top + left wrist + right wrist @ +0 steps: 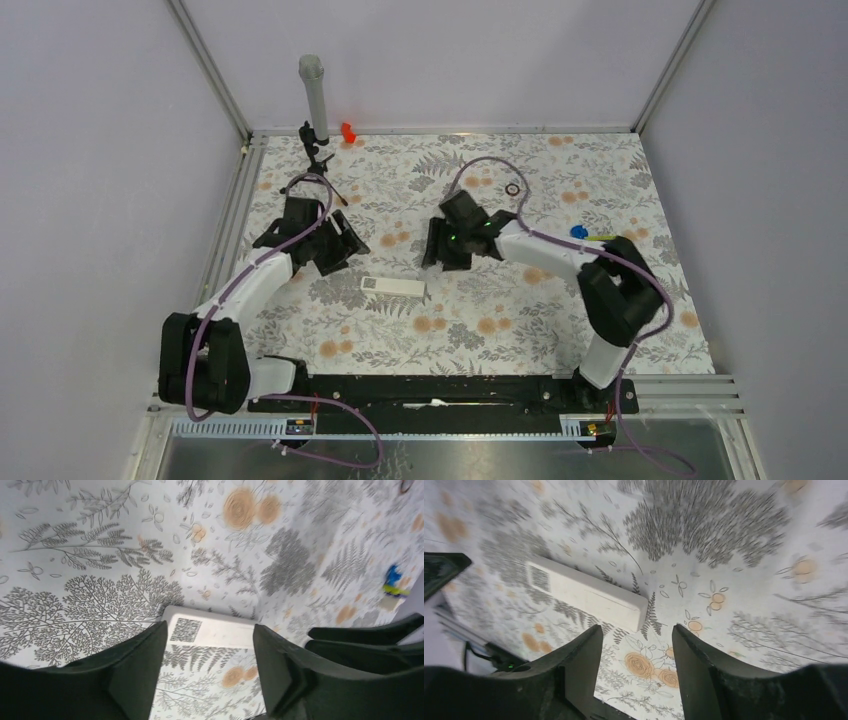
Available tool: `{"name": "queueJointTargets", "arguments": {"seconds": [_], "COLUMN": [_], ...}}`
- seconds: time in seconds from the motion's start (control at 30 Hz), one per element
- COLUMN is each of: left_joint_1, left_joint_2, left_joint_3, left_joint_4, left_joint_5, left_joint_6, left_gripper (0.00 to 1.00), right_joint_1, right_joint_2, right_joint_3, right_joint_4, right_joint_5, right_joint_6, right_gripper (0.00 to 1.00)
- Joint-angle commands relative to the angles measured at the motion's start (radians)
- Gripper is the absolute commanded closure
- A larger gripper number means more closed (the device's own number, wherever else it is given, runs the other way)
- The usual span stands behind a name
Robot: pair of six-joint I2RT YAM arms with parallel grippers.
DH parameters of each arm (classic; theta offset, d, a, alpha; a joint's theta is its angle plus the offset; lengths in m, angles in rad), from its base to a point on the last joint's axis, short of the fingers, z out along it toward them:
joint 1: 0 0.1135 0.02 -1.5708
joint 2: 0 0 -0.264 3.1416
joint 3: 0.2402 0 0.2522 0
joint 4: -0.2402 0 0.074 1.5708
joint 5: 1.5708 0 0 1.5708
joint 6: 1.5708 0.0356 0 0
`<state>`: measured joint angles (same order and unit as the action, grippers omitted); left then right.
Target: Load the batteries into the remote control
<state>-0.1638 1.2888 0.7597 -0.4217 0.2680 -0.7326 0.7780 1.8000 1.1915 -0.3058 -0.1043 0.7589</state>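
Observation:
The remote control is a slim white bar with a dark QR-like mark near its left end, lying flat on the floral table mat. My left gripper is open and empty, hovering just behind the remote's left end; in the left wrist view the remote lies between the open fingers of that gripper. My right gripper is open and empty, just behind the remote's right end; in the right wrist view the remote lies ahead of that gripper. The batteries are not in view.
A small dark ring lies at the back. A blue-and-yellow toy piece lies just behind the right arm and shows in the left wrist view. A small tripod with a grey cylinder and a red piece stand at the back left.

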Motion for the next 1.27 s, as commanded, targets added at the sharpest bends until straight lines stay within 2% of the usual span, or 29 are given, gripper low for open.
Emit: {"name": "queueJointTargets", "arguments": {"seconds": [0.0,0.17,0.2,0.37,0.5,0.67,0.73,0.83,0.97,1.23], "left_joint_1": [0.005,0.027,0.028,0.027,0.027,0.027,0.027,0.027,0.027,0.027], "left_joint_2": [-0.075,-0.189,-0.215,-0.340,-0.443,-0.582,-0.647,-0.715,-0.753,-0.763], "left_joint_3": [0.114,0.242,0.275,0.425,0.519,0.566,0.552,0.533,0.518,0.506], "left_joint_4": [-0.118,-0.225,-0.247,-0.394,-0.475,-0.499,-0.489,-0.476,-0.481,-0.482], "left_joint_5": [-0.139,-0.210,-0.212,-0.307,-0.402,-0.544,-0.606,-0.626,-0.639,-0.625], "left_joint_6": [0.070,0.161,0.188,0.239,0.255,0.291,0.299,0.311,0.303,0.292], "left_gripper": [0.26,0.12,0.03,0.01,0.01,0.01,0.01,0.01,0.01,0.01], "right_joint_1": [-0.086,-0.138,-0.148,-0.161,-0.162,-0.161,-0.161,-0.162,-0.162,-0.161], "right_joint_2": [-0.198,-0.389,-0.432,-0.653,-0.812,-1.045,-1.150,-1.240,-1.266,-1.286], "right_joint_3": [0.016,0.023,0.025,0.051,0.075,0.064,0.035,0.035,0.079,0.076], "right_joint_4": [-0.025,-0.120,-0.140,-0.245,-0.314,-0.335,-0.269,-0.224,-0.254,-0.266], "right_joint_5": [-0.023,0.109,0.161,0.530,0.799,1.037,1.073,1.139,1.207,1.190], "right_joint_6": [-0.103,-0.217,-0.231,-0.291,-0.306,-0.316,-0.372,-0.449,-0.472,-0.429], "right_gripper": [0.38,0.26,0.22,0.01,0.00,0.00,0.00,0.00,0.00,0.00]}}
